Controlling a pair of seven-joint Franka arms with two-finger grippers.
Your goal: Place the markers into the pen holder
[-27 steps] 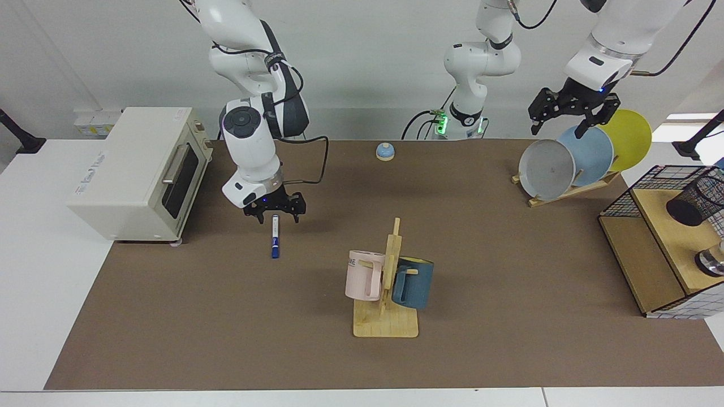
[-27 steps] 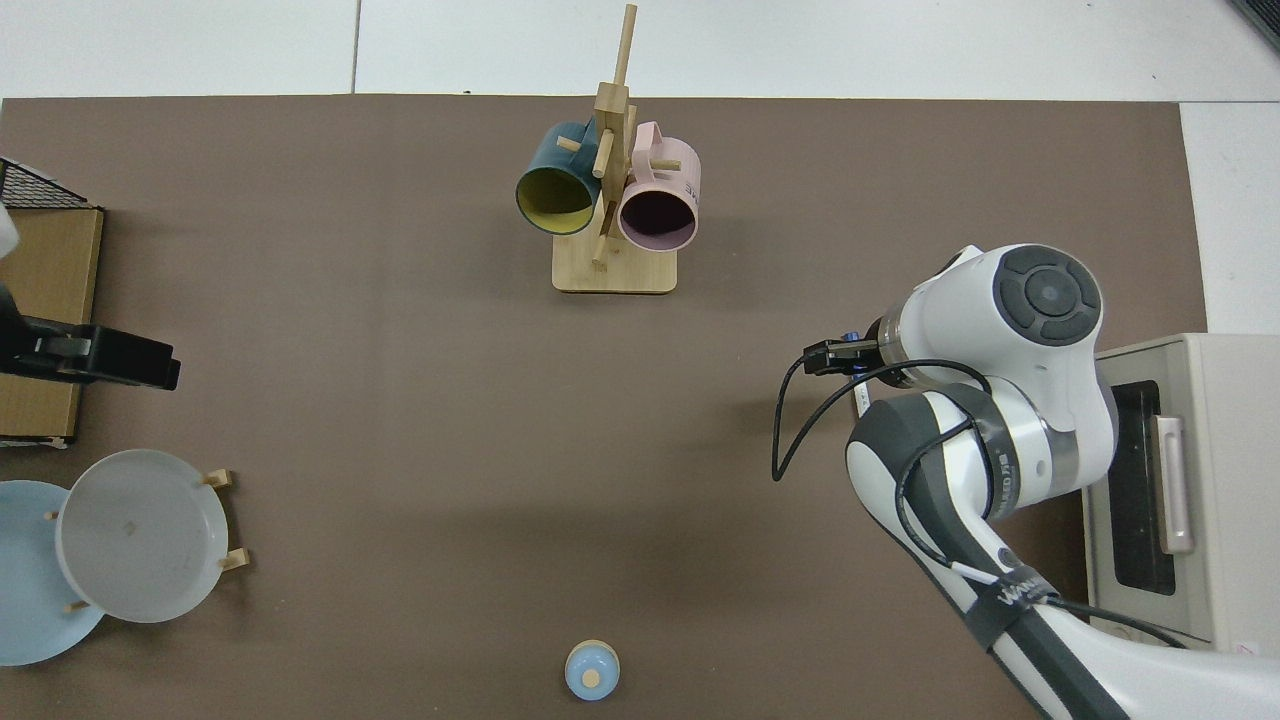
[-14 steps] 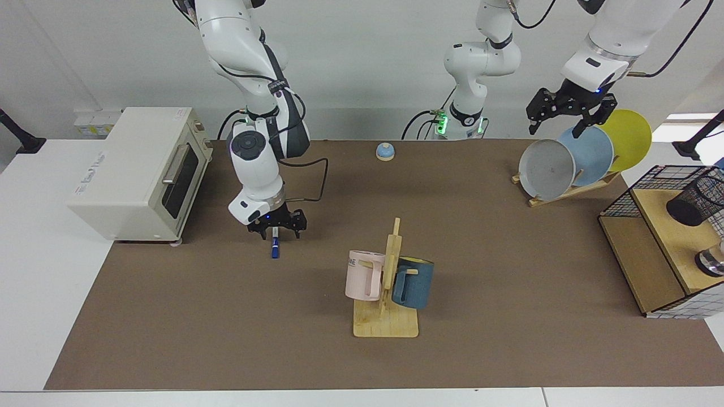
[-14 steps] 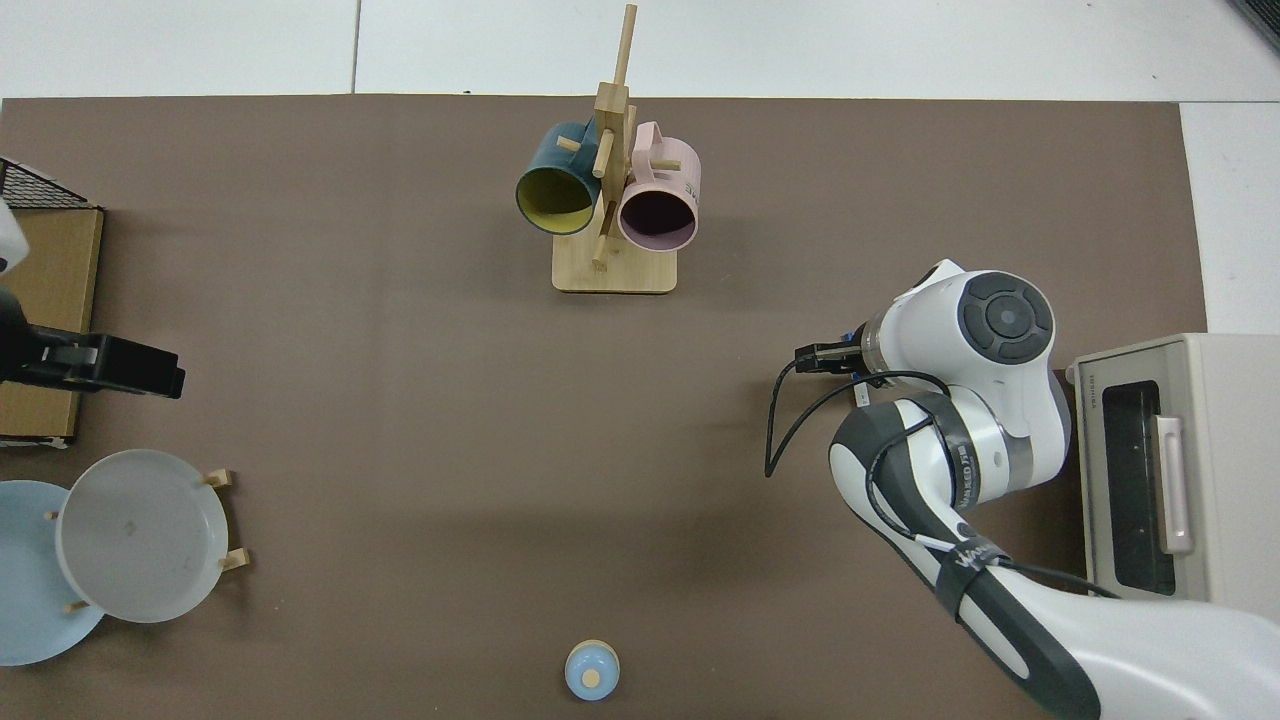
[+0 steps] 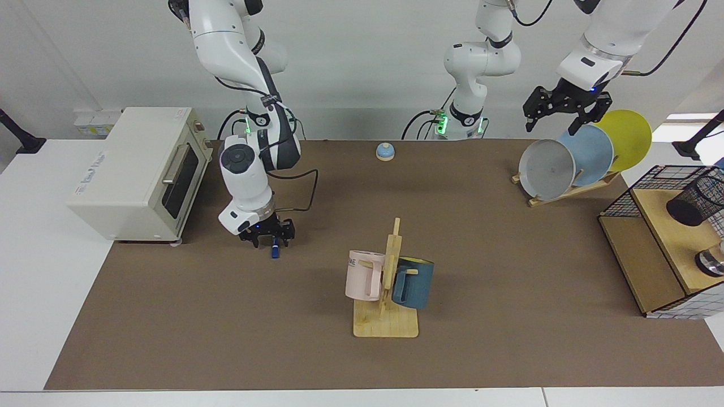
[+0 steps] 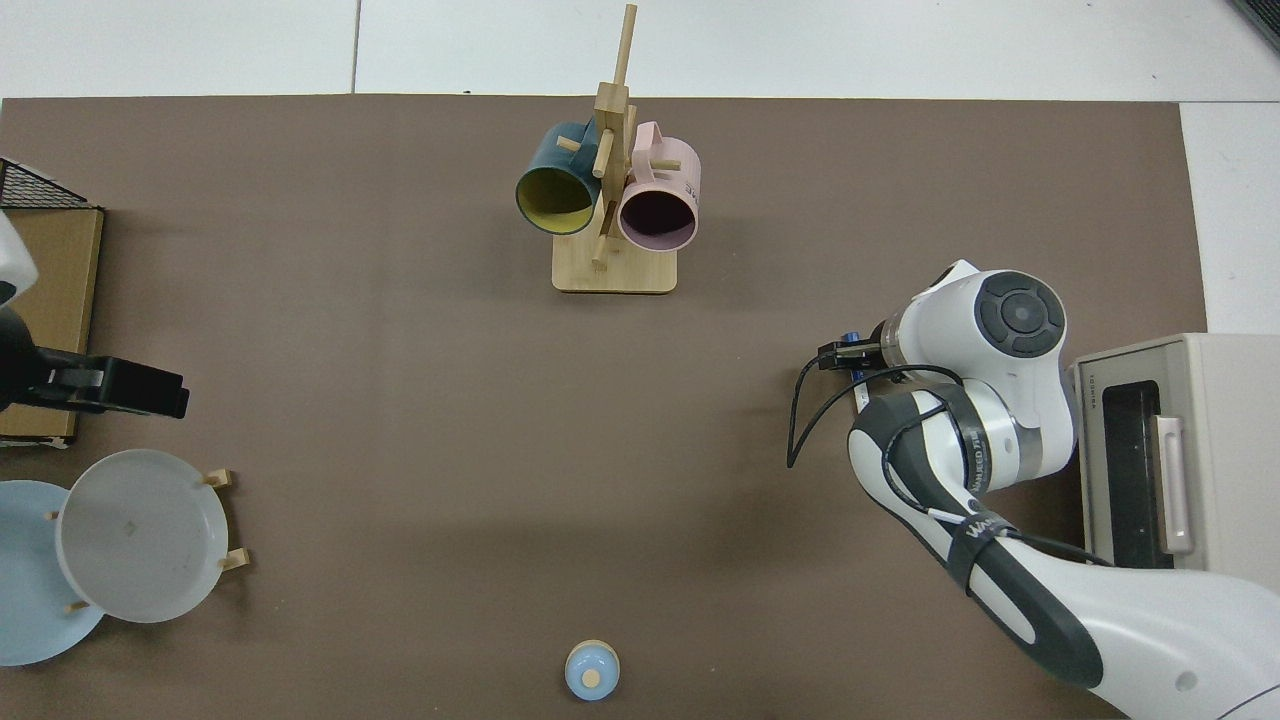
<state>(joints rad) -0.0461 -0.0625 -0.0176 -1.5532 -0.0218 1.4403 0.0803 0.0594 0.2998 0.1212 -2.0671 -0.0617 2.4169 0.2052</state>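
The marker [image 5: 275, 252] lies on the brown mat in front of the toaster oven, only its blue cap end showing below my right gripper [image 5: 270, 243]. That gripper has come down over the barrel and stands open, a finger on either side. From above, my right arm's wrist covers the marker [image 6: 852, 338] except a blue tip. The pen holder [image 5: 691, 201], a black mesh cup, rests tilted on the wooden shelf at the far right of the facing view. My left gripper [image 5: 557, 120] hangs open above the plate rack, away from both.
A cream toaster oven [image 5: 136, 172] stands beside the right arm. A wooden mug rack [image 5: 386, 294] with a pink and a blue mug is mid-table. Plates [image 5: 571, 161] lean in a rack, a wire-grid basket [image 5: 639, 186] surrounds the shelf, and a small blue bell [image 5: 385, 151] sits at the back.
My right gripper has lowered and slid along the marker towards its cap, now covering most of the barrel. My left gripper has stayed at about the same height above the plates.
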